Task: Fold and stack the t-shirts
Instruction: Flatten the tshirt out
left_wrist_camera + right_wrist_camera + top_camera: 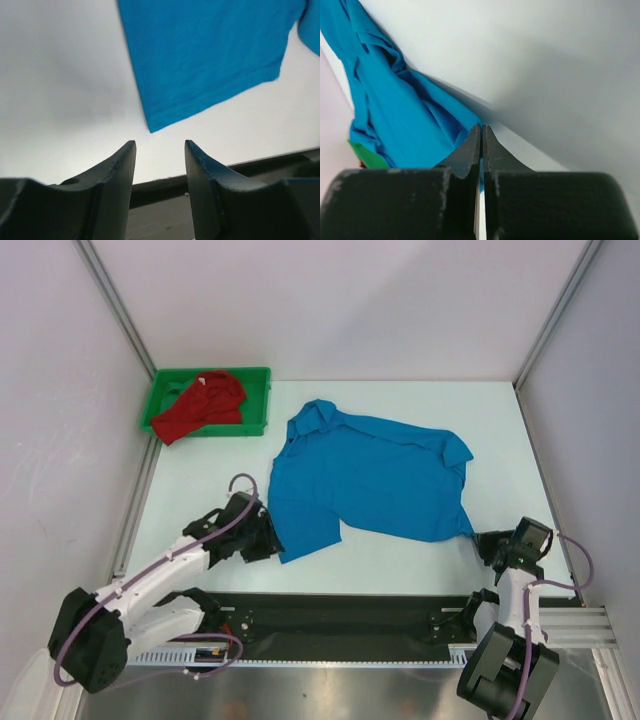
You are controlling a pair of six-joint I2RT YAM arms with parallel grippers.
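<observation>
Between the spread fingers of the left tool [160,143] nothing is held: they stand wide apart, just short of the near-left corner of the blue t-shirt [210,60], which lies almost straight ahead of them on the surface [200,480]. Across the cloth, the right tool [481,127] is pressed closed with a thin sliver of blue between its fingers (so I judge it pinches the near-right corner). The shirt lies spread but rumpled, collar at its far left, near edge running side to side between the two tools. The left tool is the one nearer the free corner. Well apart, the red t-shirt [205,405] lies bunched in the green tray [255,375].
</observation>
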